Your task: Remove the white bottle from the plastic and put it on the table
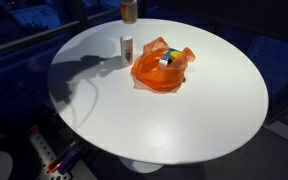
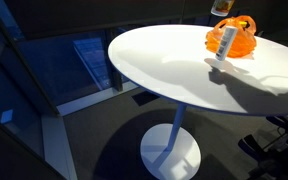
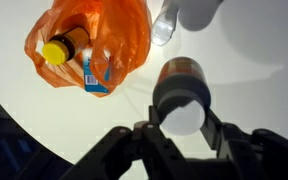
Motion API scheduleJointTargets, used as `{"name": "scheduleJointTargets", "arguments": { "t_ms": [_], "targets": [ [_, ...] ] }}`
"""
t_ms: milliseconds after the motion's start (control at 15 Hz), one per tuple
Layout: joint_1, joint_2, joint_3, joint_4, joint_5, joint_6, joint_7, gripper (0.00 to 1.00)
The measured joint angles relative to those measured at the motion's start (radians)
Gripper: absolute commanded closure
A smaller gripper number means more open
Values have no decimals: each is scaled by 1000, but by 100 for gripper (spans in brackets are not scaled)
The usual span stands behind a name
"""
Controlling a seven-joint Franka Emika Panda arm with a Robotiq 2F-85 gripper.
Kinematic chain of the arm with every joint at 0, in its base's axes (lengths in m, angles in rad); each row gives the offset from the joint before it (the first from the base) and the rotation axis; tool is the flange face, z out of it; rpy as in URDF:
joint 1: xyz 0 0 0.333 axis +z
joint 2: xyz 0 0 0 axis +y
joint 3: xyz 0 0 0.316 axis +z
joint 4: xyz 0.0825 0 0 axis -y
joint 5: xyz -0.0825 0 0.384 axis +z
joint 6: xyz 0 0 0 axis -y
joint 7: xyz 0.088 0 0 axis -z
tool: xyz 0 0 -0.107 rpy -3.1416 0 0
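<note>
— What's the surface?
— A round white table (image 1: 214, 110) in a dark room. The white bottle (image 1: 127, 48) stands upright on it, just beside the crumpled orange plastic bag (image 1: 159, 70).
— And the fingers?
— In my wrist view, the gripper (image 3: 182, 120) has its fingers spread either side of a brown cylindrical object (image 3: 181, 85). I cannot tell whether they clamp it.

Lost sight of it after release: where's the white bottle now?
The white bottle stands upright on the table, just outside the orange bag; in the wrist view it sits at the top edge, above the claw.
</note>
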Motion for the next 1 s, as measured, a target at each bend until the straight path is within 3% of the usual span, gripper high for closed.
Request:
{"name": "scheduleJointTargets", "arguments": {
  "t_ms": [533, 1000],
  "targets": [
    [47, 99, 40, 12, 80, 83, -55, 80],
    [63, 228, 51, 47, 72, 83, -76, 80]
  ]
}}
